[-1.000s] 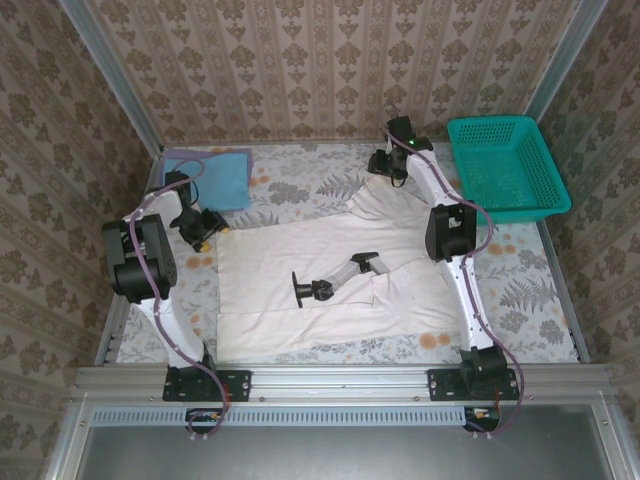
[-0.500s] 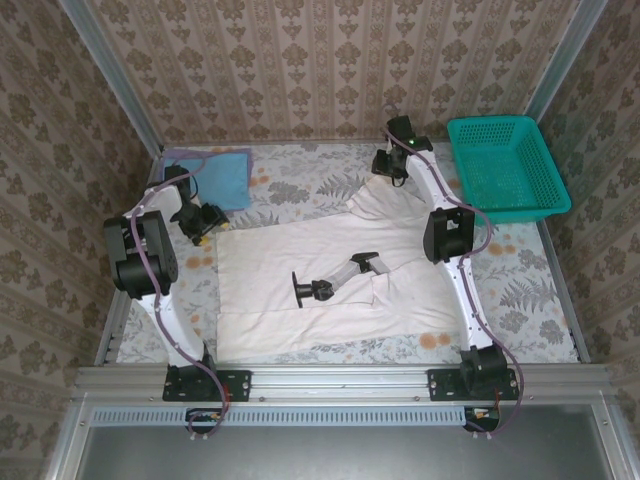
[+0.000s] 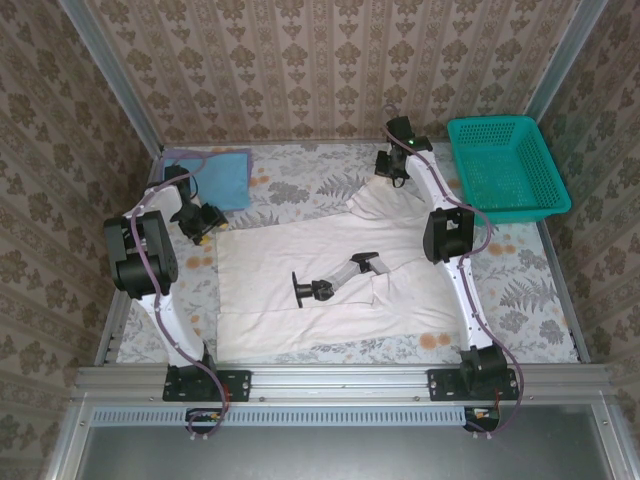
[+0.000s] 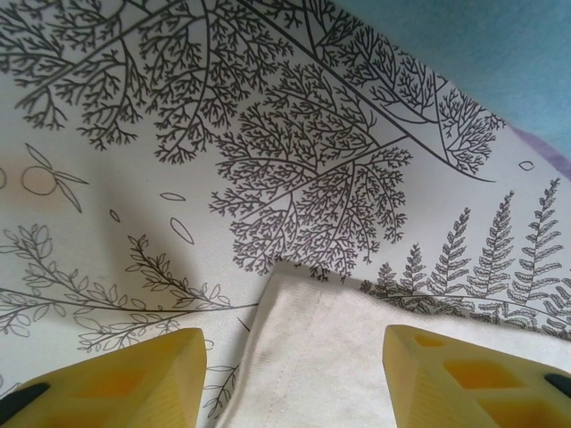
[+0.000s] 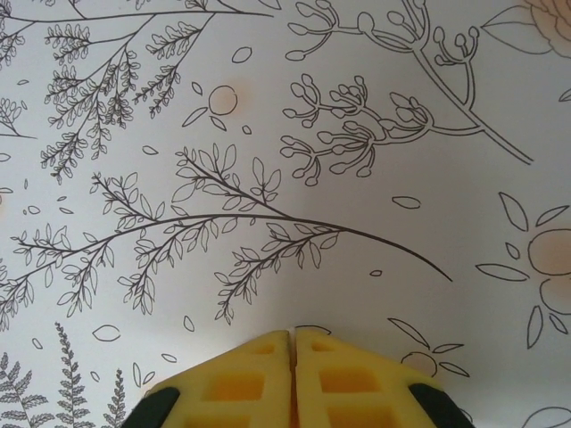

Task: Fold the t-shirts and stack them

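Teal basket (image 3: 497,122) stands near the right end effector (image 5: 293,339), pressed together; left end effector (image 4: 293,343) apart over off-white shirt (image 4: 357,366) corner.

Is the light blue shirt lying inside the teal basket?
No, the light blue shirt lies on the table at the far left, and the teal basket at the far right holds nothing.

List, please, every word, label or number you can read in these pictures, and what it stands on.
No text can be read.
The black print on the off-white t-shirt is too small to tell whether it holds letters.
The tablecloth pattern is drawn plants, not writing; the teal basket shows no label.
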You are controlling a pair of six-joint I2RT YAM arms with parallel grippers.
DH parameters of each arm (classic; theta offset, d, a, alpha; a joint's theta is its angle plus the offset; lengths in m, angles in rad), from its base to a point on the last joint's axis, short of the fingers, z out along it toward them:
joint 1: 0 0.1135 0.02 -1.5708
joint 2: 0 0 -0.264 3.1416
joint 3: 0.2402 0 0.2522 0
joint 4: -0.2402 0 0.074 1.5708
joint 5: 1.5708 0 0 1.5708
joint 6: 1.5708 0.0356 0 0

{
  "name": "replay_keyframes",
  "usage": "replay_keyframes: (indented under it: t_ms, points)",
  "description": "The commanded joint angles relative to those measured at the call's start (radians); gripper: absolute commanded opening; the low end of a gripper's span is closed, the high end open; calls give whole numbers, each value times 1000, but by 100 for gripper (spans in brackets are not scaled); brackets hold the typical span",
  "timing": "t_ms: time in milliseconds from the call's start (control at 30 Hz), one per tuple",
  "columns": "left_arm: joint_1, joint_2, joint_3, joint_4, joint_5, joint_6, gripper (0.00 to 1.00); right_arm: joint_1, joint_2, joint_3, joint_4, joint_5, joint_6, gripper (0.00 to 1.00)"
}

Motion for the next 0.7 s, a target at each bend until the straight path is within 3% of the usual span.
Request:
replay_keyframes:
  t_ms: [0, 333, 667]
  points:
    - [5, 3, 2, -16, -20, 17, 54, 9, -2, 29, -28, -11, 3, 6]
    - [-34, 34, 33, -10, -25, 16, 40, 9, -47, 29, -15, -26, -29, 2]
    - [-46, 70, 56, -29, -106, 23, 29, 6, -69, 32, -16, -57, -17, 0]
